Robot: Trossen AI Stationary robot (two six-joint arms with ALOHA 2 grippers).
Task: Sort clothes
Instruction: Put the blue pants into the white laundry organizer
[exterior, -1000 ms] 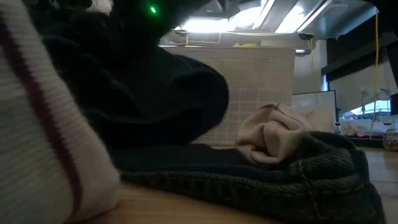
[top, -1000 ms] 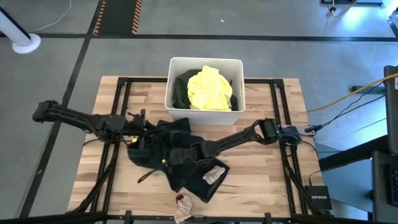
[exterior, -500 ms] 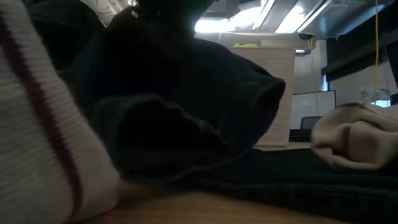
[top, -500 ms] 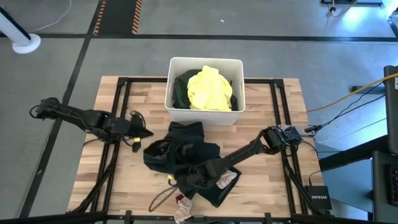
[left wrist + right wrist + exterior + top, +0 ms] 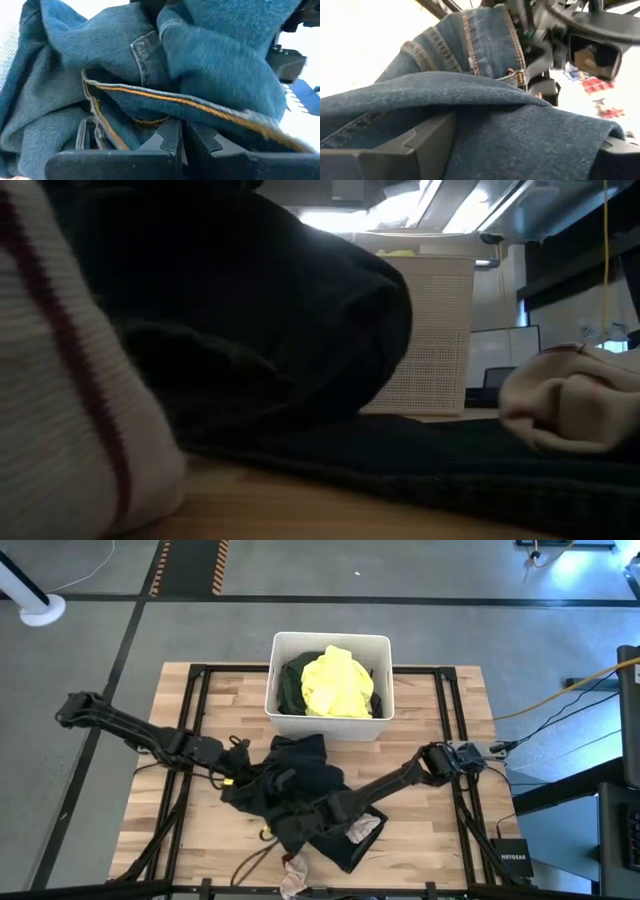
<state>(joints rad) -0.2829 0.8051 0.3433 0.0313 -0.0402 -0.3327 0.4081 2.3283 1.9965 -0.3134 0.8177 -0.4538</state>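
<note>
The dark jeans [image 5: 300, 790] lie bunched on the table in front of the white bin [image 5: 372, 725]. The bin holds the bright yellow top [image 5: 337, 682] and the dark green shirt [image 5: 288, 685]. My left gripper [image 5: 240, 776] is shut at the left edge of the jeans [image 5: 200, 65]. My right gripper [image 5: 300, 818] reaches in from the right and is part open around the jeans [image 5: 510, 115]. A small pinkish piece [image 5: 362, 830] lies by the right side of the jeans. A striped piece [image 5: 294, 866] lies at the near edge. My left gripper's shut fingertips [image 5: 172, 135] are up against a fold of the jeans with an orange-stitched seam [image 5: 150, 95], coming level from the table's left. I cannot tell whether any cloth is caught between them. My right gripper has a thick bunch of denim [image 5: 520, 145] between its two widely spaced fingers [image 5: 427, 142], several layers deep. It comes in low, slanting from the table's right. The jeans rest on the table.
The bin stands at the table's far middle. In the low view the striped piece [image 5: 60, 390] fills the left side, the dark jeans [image 5: 250, 330] the middle, and the pinkish piece [image 5: 570, 405] the right side. A dark cord [image 5: 255, 862] loops near the front edge.
My right gripper has dragged the jeans toward the near edge, then eased them a little to the left, and they have bunched up. My left gripper came apart from the jeans, then moved right and nearer until it met their left edge again.
</note>
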